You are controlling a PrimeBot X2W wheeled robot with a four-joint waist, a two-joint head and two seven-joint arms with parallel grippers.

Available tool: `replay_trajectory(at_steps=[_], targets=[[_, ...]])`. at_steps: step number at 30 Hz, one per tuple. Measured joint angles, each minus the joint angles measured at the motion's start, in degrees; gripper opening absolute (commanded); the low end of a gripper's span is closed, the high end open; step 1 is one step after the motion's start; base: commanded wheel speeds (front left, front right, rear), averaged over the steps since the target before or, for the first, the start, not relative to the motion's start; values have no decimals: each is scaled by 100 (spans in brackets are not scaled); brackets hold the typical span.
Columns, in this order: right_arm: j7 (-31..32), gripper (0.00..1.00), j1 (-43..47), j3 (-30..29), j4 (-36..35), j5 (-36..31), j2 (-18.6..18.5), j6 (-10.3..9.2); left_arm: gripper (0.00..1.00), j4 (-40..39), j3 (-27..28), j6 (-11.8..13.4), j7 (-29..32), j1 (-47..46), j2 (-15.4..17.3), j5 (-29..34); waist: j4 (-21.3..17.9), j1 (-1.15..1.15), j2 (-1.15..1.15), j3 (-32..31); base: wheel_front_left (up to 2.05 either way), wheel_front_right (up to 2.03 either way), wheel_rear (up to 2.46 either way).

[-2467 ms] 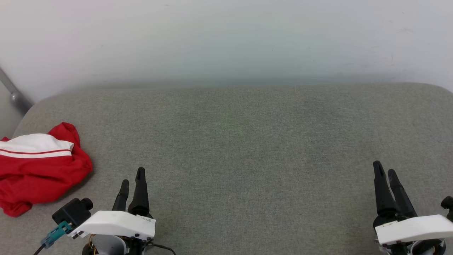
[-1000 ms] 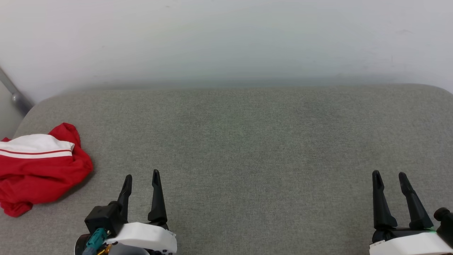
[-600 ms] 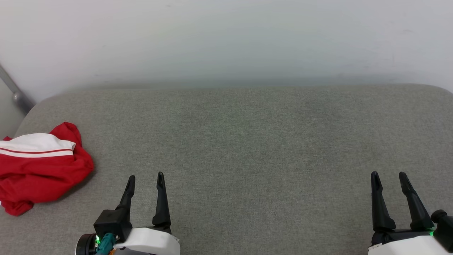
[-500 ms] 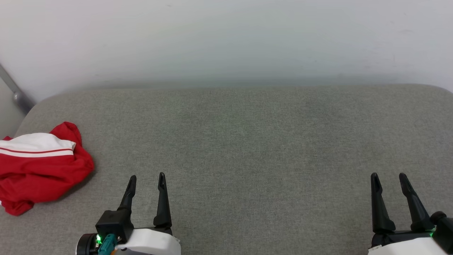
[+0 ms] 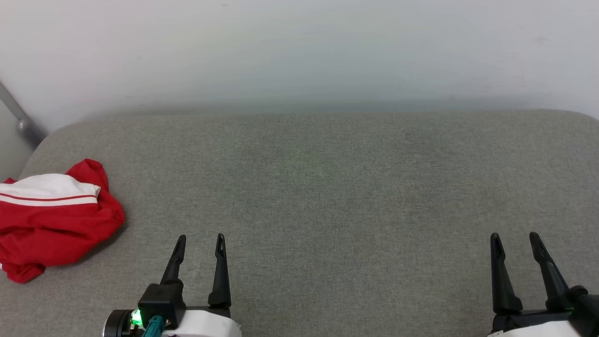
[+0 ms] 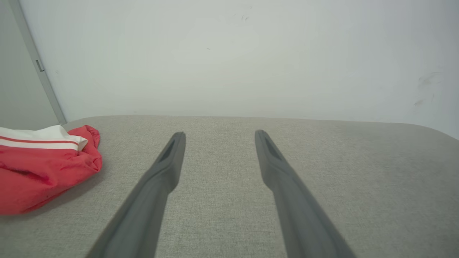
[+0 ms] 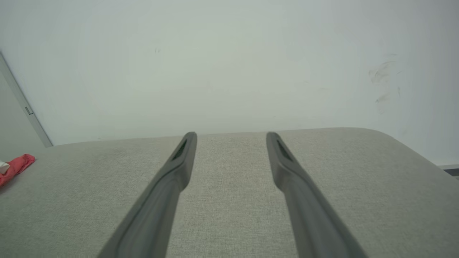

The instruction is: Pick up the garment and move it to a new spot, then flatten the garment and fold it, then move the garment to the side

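The garment (image 5: 56,229) lies in a crumpled heap at the left edge of the tabletop (image 5: 327,187), towards its far left corner. It is red, with a white striped sleeve on top. Part of it passes out of the left side of the head view, so I cannot tell if some cloth hangs over the edge. I think the first risk is here: a push from the right could slide the heap off the tabletop. A second risk is the grasp itself. The layers are bunched, so a pinch may catch only the sleeve or one loose fold, and then the garment would hang twisted and be hard to flatten after. If the fingers go too low, they could also dig into the grey fabric cover of the tabletop

The left gripper (image 5: 200,239) is near the front edge, to the right of the garment and apart from it. Its jaws are wide and it holds nothing and touches nothing; in the left wrist view the garment (image 6: 39,172) is off to the left of the spread fingers, not between them. The right gripper (image 5: 514,237) is by the front right corner, well apart from the garment. It is also spread wide and empty, over bare tabletop
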Motion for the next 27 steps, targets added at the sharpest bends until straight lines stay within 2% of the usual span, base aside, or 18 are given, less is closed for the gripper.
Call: replay_trajectory(at_steps=[10,27], targets=[[-99,100,57,26,-52,-208,0,0,100,65,-15,-9,-86,56,-4,105,5,0,0,7,0,0,0],[-99,100,94,77,26,24,0,0,100,165,-10,-19,-97,59,-5,-14,2,0,0,-8,0,0,0]])
